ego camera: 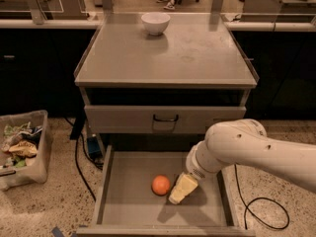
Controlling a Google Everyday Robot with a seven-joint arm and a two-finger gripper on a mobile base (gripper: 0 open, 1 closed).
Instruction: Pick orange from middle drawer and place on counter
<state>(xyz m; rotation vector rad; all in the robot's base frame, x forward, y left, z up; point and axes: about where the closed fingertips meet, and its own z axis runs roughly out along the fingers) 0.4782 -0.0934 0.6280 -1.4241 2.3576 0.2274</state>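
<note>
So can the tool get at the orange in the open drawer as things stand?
Probably yes. The tool hangs low inside the drawer, close beside the orange, with nothing between them and nothing covering the fruit.

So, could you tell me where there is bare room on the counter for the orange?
The counter is bare from the white bowl at its back edge to the front lip. The open drawer is crowded mid-floor, where the gripper sits close beside the orange.
</note>
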